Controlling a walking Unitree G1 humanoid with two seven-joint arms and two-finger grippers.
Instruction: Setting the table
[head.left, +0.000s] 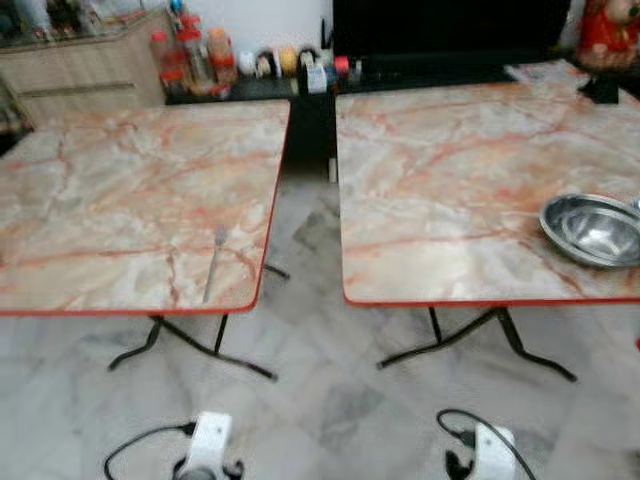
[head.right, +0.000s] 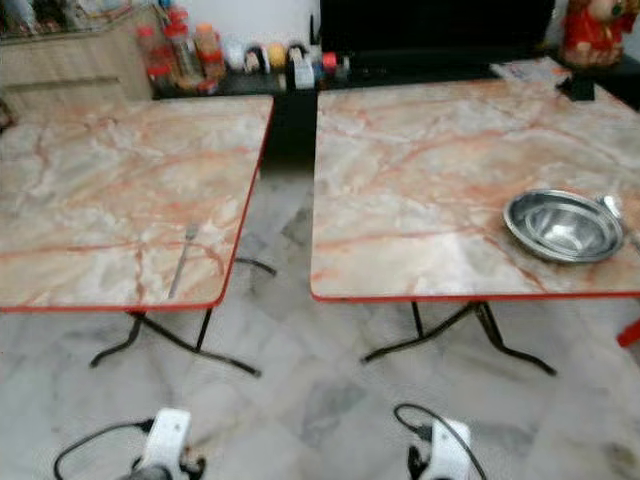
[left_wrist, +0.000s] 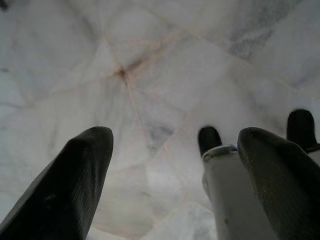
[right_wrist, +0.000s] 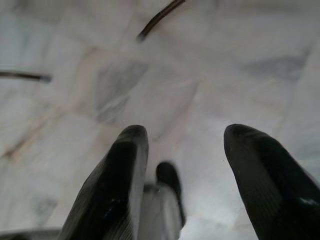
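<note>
Two marble tables stood before you. On the left table (head.left: 130, 190) a thin fork (head.left: 215, 262) lay near the front edge. On the right table (head.left: 450, 180) sat a shiny steel bowl (head.left: 592, 229). Your left gripper (left_wrist: 170, 165) and right gripper (right_wrist: 185, 160) hung spread apart over the pale floor (head.left: 320, 400).

Two tables (head.left: 130, 190) wear cream marble veined in rusty orange (each edged in red), over black legs (head.left: 470, 340) and a pale grey-veined floor (head.left: 330, 400), with a silver bowl (head.left: 592, 229).
</note>
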